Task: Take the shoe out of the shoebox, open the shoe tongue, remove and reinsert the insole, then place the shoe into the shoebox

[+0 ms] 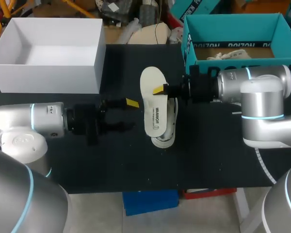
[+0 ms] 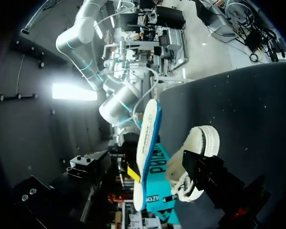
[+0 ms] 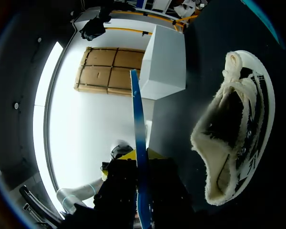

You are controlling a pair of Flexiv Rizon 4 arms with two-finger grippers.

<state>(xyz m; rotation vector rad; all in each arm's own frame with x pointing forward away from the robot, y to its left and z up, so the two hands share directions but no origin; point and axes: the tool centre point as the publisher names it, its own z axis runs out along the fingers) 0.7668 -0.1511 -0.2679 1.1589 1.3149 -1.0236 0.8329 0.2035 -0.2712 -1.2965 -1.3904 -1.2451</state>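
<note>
White insole (image 1: 153,104) clamped edgewise in the right gripper (image 1: 161,90), held above the cream shoe (image 1: 169,132), left gripper (image 1: 125,115) spread wide, nothing grasped, alongside.

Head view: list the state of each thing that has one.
insole: out of the shoe, gripped.
shoe: on the table, insole removed.
teal shoebox: open, shoe not inside.
white box: open, empty.
right gripper: shut on the insole.
left gripper: open, empty.
</note>
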